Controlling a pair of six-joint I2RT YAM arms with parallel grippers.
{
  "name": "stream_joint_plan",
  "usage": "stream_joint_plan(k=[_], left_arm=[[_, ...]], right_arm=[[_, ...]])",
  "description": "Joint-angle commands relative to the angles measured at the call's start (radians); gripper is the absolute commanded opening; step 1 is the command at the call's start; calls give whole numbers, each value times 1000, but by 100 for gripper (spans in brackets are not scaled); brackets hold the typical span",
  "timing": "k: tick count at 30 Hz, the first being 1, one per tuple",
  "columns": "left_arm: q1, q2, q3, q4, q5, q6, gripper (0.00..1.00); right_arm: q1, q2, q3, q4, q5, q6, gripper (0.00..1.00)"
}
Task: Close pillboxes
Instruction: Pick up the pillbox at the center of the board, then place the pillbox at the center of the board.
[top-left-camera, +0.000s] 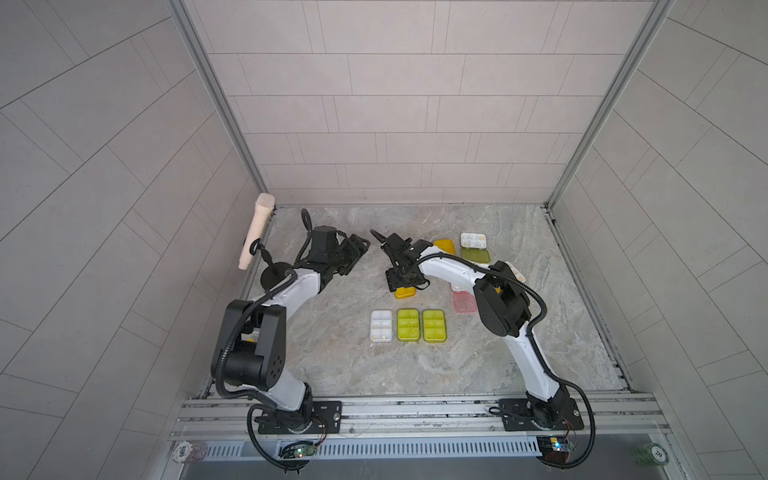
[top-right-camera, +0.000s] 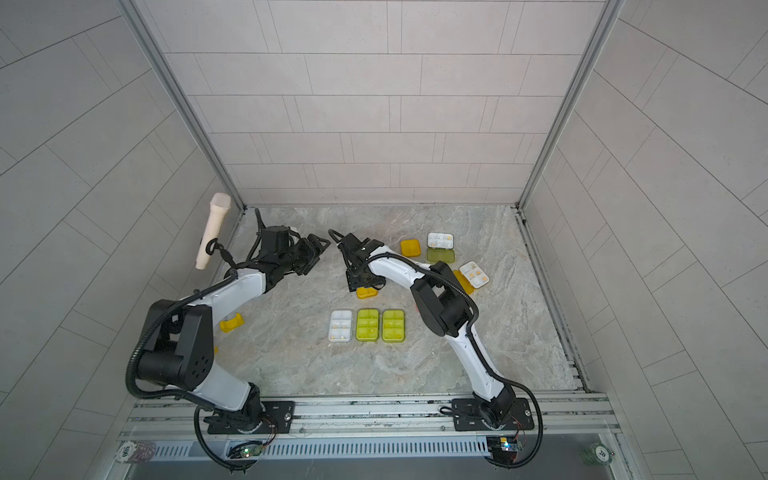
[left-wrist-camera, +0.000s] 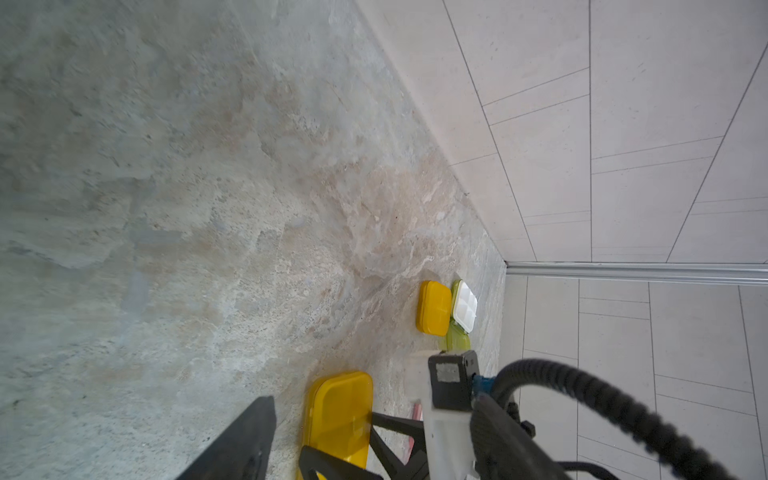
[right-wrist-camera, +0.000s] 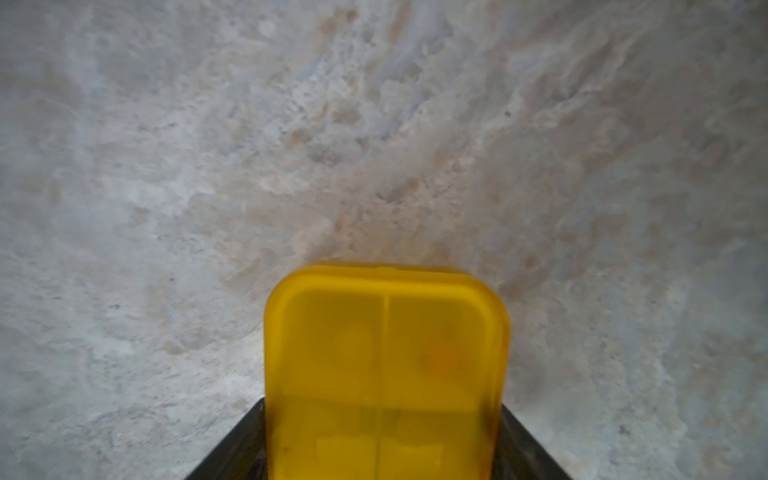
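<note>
The right gripper (right-wrist-camera: 382, 405) is lowered over an orange pillbox (top-left-camera: 405, 293) near the middle of the desk (top-left-camera: 332, 365). This box is shown with its lid down. The jaws are set on either side of it, and a dark finger (right-wrist-camera: 237, 453) is seen against each long side in the right wrist view. Whether the box is clamped cannot be told.

The left gripper (top-left-camera: 362, 249) is held over the far left part of the desk, well apart from every pillbox. Its jaws are open.

Nearer the robot's base, three closed boxes are lined up side by side: a clear pillbox (top-left-camera: 381, 326), a first yellow-green pillbox (top-left-camera: 408, 325) and a second yellow-green pillbox (top-left-camera: 434, 326).

At the far right, a second orange pillbox (top-right-camera: 410, 247) is seen closed. Just beside it a green-lidded pillbox (top-right-camera: 440, 240) is laid open, with its lid (top-right-camera: 440, 255) flat on the desk. An orange-lidded pillbox (top-right-camera: 473, 274) is also open, with pills in its white tray. A pink pillbox (top-left-camera: 463, 301) is partly hidden by the right arm (top-left-camera: 498, 307).

A small yellow object (top-right-camera: 231, 323) is seen beside the left arm (top-right-camera: 232, 291).
</note>
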Motion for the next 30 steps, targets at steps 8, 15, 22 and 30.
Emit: stream_joint_plan(k=[8,15,22,30], left_arm=[[83,-125,22,-61,-49,89,78],[142,-175,16,-66,-76,99,78],[170,-201,7,-69,-107,103,78],[185,-204,-4,-61,-116,91,78]], right_arm=[[167,-145,-20,31,29,138,70],[289,-124,-24,88,61,258,70],[363,-97,-57,137,142,364,69],[394,-40,-31,148,172,415,68]])
